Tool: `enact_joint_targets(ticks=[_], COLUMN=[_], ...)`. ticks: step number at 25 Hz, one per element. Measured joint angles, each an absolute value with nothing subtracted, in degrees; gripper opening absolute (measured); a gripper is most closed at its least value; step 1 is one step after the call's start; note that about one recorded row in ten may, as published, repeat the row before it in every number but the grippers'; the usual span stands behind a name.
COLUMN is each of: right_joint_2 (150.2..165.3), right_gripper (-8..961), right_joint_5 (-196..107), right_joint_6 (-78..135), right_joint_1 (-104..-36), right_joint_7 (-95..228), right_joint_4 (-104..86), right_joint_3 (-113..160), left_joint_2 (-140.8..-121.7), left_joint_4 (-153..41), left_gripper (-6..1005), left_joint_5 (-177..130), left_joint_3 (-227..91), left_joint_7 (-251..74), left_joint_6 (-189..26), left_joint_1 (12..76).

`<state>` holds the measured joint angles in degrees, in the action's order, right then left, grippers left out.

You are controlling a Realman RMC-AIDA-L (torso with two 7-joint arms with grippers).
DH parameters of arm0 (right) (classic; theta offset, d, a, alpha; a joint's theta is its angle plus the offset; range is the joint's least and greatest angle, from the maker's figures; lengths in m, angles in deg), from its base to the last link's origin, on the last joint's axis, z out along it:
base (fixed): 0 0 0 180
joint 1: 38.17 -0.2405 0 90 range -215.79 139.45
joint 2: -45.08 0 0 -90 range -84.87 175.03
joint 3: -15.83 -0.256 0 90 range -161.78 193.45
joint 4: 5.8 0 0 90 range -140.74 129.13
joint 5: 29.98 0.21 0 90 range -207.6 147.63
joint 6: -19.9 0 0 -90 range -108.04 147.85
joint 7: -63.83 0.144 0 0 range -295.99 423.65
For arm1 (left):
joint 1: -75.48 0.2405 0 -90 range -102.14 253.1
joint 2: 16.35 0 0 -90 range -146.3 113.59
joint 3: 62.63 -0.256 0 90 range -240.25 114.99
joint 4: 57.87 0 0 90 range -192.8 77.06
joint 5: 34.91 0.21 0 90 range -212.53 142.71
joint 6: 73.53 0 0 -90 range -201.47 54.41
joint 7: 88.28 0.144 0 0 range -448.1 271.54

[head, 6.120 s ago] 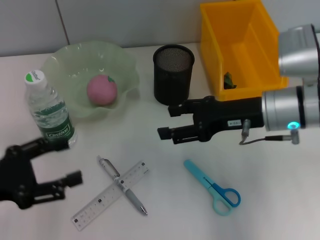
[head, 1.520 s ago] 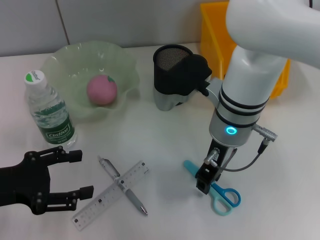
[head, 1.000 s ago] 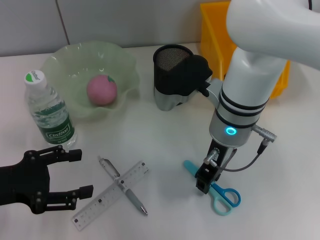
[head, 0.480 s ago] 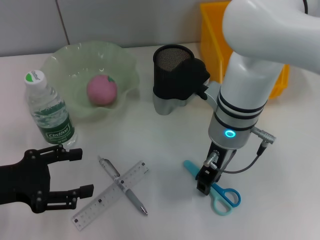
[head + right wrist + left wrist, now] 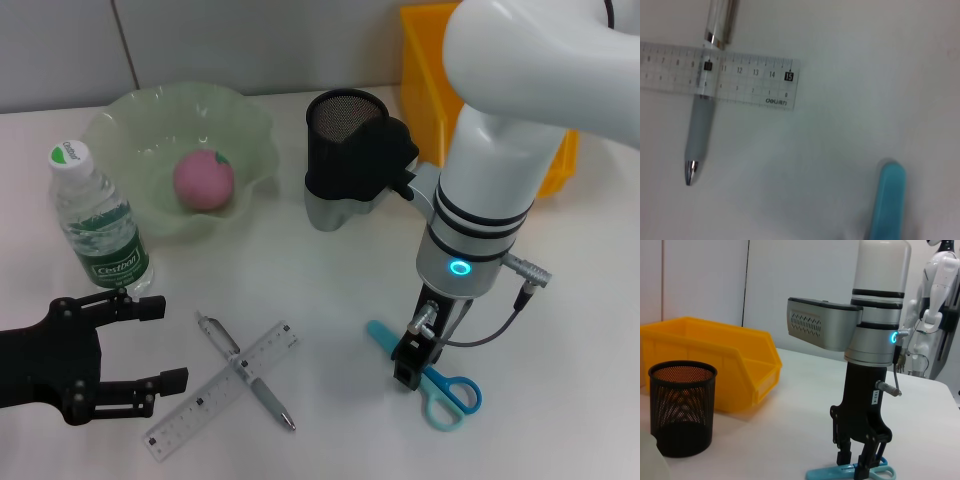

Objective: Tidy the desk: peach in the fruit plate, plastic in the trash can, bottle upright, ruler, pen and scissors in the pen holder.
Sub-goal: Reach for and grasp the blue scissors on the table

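While the right gripper [image 5: 406, 372] points straight down at roughly 5 o'clock on the white tabletop [image 5: 330, 280], its fingers [image 5: 862, 462] straddle the blue scissors [image 5: 428, 374] near the pivot and touch them; whether they are fully clamped cannot be told. The scissors lie flat, covered blade toward 10 o'clock and handle loops toward 4 o'clock. At 8 o'clock the left gripper [image 5: 158, 346] hovers low over the tabletop, fingers apart and holding nothing. Just beside it, toward 6 o'clock, a clear ruler [image 5: 222, 389] lies crossed over a grey pen [image 5: 245, 371], the two touching. A water bottle [image 5: 97, 224] stands upright at 9 o'clock, next to the pale green fruit plate [image 5: 255, 135] at 11 o'clock, which holds the pink peach [image 5: 204, 181]. A black mesh pen holder [image 5: 343, 140] stands at 12 o'clock, partly hidden behind the right arm, and the yellow bin [image 5: 425, 70] sits at 1 o'clock.
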<state>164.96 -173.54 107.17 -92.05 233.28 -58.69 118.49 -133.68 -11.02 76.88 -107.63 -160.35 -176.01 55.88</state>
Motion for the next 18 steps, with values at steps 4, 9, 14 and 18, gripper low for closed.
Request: enact_joint_targets(ticks=[4,9,14,18], right_joint_2=[164.96,164.96,164.96,164.96], right_gripper=[392,392,392,392], right_joint_5=[-173.58,-173.60,-173.60,-173.66], right_joint_6=[107.24,107.23,107.22,107.24], right_joint_1=[-92.08,-92.10,-92.25,-92.38], right_joint_7=[233.28,233.28,233.28,233.28], right_joint_4=[-58.68,-58.64,-58.62,-58.56], right_joint_3=[118.49,118.49,118.49,118.50], left_joint_2=[-133.68,-133.69,-133.68,-133.67], left_joint_4=[-11.03,-11.03,-11.03,-11.03], left_gripper=[863,863,863,863], left_joint_5=[76.88,76.88,76.88,76.88], left_joint_3=[-107.63,-107.63,-107.63,-107.63], left_joint_7=[-160.35,-160.35,-160.35,-160.35], left_joint_6=[-176.01,-176.01,-176.01,-176.01], left_joint_1=[55.88,55.88,55.85,55.80])
